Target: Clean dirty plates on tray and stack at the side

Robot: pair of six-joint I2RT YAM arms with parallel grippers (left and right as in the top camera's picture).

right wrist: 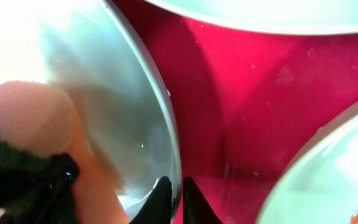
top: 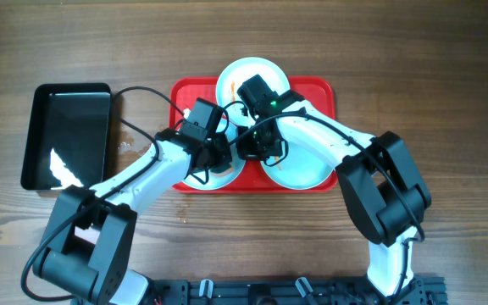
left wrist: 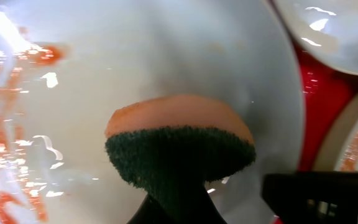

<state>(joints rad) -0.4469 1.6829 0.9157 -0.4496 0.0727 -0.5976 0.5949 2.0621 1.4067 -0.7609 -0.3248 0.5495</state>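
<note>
The red tray holds three pale plates. My left gripper is shut on an orange sponge with a dark green pad and presses it onto the front-left plate, which has orange smears on its left side. My right gripper is closing on that plate's rim, just right of the sponge. It also shows in the overhead view. A second plate lies front right. The third plate lies at the tray's back, partly under the right arm.
A smaller black tray sits on the wooden table left of the red tray. Both arms cross over the red tray's middle. Bare red tray floor shows between the plates. The right gripper's dark body shows in the left wrist view.
</note>
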